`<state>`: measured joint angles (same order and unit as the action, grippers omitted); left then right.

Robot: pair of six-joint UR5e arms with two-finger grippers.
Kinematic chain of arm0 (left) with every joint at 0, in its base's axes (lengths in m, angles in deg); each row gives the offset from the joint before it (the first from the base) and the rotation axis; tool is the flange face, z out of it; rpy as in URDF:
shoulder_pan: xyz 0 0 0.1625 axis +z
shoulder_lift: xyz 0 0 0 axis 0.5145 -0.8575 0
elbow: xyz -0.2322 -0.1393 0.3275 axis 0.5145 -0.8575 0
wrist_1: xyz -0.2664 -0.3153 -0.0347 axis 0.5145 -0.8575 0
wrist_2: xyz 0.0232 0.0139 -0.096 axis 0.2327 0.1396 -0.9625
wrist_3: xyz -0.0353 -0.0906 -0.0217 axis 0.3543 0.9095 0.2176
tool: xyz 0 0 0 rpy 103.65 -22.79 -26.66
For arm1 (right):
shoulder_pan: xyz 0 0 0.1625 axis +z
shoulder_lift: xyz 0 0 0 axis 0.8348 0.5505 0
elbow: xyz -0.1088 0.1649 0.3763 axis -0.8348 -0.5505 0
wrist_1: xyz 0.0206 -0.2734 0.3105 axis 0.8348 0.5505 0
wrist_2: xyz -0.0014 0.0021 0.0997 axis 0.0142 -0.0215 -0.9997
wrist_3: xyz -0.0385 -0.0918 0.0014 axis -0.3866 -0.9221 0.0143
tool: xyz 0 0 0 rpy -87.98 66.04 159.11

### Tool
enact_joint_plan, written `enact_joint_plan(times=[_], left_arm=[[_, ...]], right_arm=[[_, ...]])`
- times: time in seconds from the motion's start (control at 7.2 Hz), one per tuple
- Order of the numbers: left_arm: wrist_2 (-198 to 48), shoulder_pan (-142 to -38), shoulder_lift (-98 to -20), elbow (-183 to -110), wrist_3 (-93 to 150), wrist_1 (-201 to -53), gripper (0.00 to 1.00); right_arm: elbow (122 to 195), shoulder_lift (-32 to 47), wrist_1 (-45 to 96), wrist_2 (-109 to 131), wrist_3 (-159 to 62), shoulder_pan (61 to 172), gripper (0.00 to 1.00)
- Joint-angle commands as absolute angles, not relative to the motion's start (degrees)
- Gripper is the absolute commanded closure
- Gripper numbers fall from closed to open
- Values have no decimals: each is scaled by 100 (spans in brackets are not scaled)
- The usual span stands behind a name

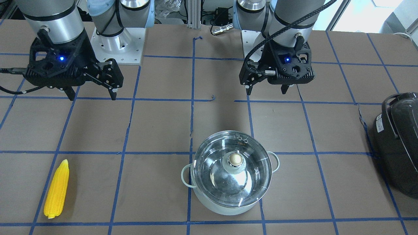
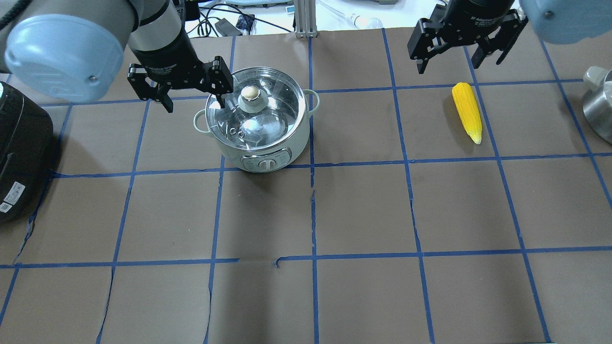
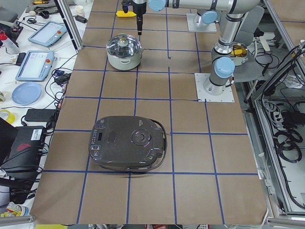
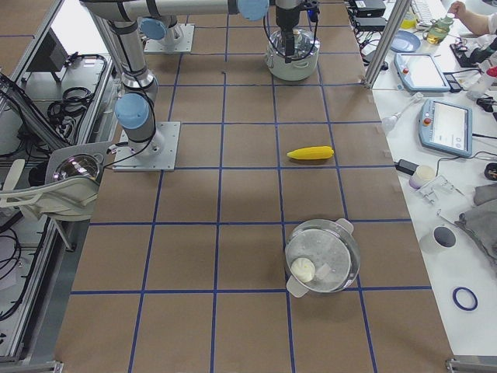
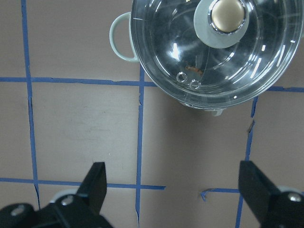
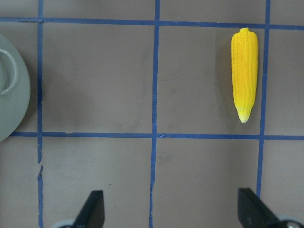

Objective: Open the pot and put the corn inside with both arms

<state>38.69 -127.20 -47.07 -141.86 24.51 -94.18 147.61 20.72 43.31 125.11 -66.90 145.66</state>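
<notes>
No text, brand or number is legible in any view. Print is present but too small to read at these locations:

- White lettering on the black wrist of the left arm (image 2: 165,67), upper left of the overhead view, and of the right arm (image 2: 483,19), upper right.
- Marks on the control panel (image 2: 266,162) on the front of the pot (image 2: 291,138).
- 2 white stickers (image 2: 13,193) on the dark grey appliance (image 2: 24,138), left edge.
- 1 white side label (image 1: 380,123) on the same appliance, right edge of the front-facing view.

Silver-grey arms (image 1: 52,23), light-blue joint caps (image 2: 62,52), black cables (image 1: 295,22).
</notes>
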Motion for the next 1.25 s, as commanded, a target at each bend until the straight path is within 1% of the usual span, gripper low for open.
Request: enact_joint_plan(times=[0.0, 0.28, 0.42, 0.69, 0.83, 1.11], left_arm=[[3977, -12729, -5502, -14031, 2734, -8585, 0], [3855, -12808, -6214, -13322, 2971, -8485, 0], [3550, -12982, -6557, -13005, 2990, -8520, 0], [3556, -13089, -6902, -12932, 2921, -8451, 0], [3556, -13124, -6938, -12940, 2877, -8467, 2], [3712, -13125, -6886, -12958, 2753, -8625, 14]], right_arm=[[14771, 1744, 4544, 12509, -6790, 14212, 0], [14771, 999, 5045, 12509, -6808, 14133, 0], [14789, 769, 5525, 12509, -6817, 14063, 0], [15234, 320, 6570, 12465, -6965, 13844, 0], [15498, 162, 7168, 12221, -7210, 13625, 0], [15536, -128, 7411, 12210, -7535, 13439, 0]])
